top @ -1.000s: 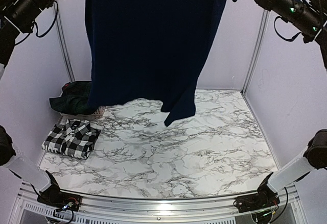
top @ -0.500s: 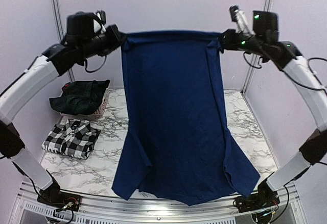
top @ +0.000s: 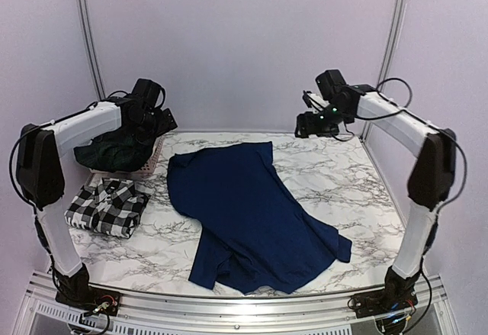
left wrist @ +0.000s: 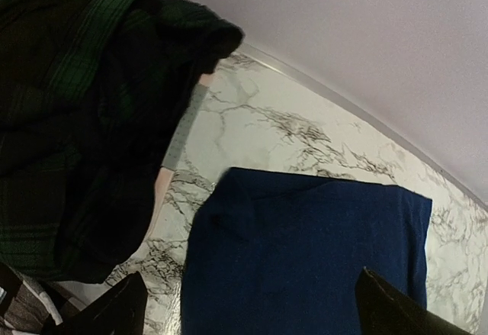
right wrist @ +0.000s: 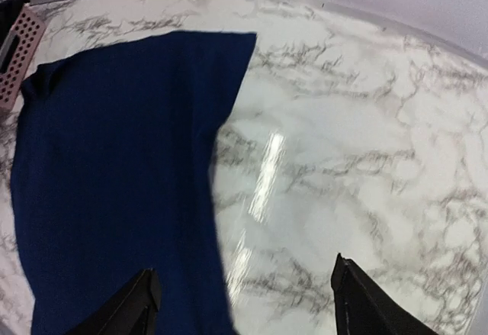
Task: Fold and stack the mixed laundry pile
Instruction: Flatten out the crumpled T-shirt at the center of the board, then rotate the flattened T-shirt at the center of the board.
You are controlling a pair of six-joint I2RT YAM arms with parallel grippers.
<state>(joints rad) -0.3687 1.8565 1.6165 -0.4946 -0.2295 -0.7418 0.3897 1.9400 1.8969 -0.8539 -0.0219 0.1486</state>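
The navy blue T-shirt (top: 248, 213) lies spread and rumpled across the marble table, its top edge toward the back. It also shows in the left wrist view (left wrist: 305, 259) and the right wrist view (right wrist: 114, 182). My left gripper (top: 156, 117) (left wrist: 255, 308) hovers open above the T-shirt's back-left corner, holding nothing. My right gripper (top: 309, 125) (right wrist: 244, 285) hovers open above the back-right corner, also holding nothing. The folded black-and-white check shirt (top: 107, 207) rests at the left. The dark green plaid garment (top: 114, 152) (left wrist: 76, 121) is heaped in the basket.
A pink perforated basket (top: 155, 159) (right wrist: 19, 45) stands at the back left against the wall. White walls and metal posts (top: 85, 53) close in the table on three sides. Bare marble (top: 343, 190) shows to the right of the T-shirt.
The T-shirt hung stretched between both shut grippers high above the table. Both have since opened and let go, it has dropped flat, and both arms have come down toward the back.
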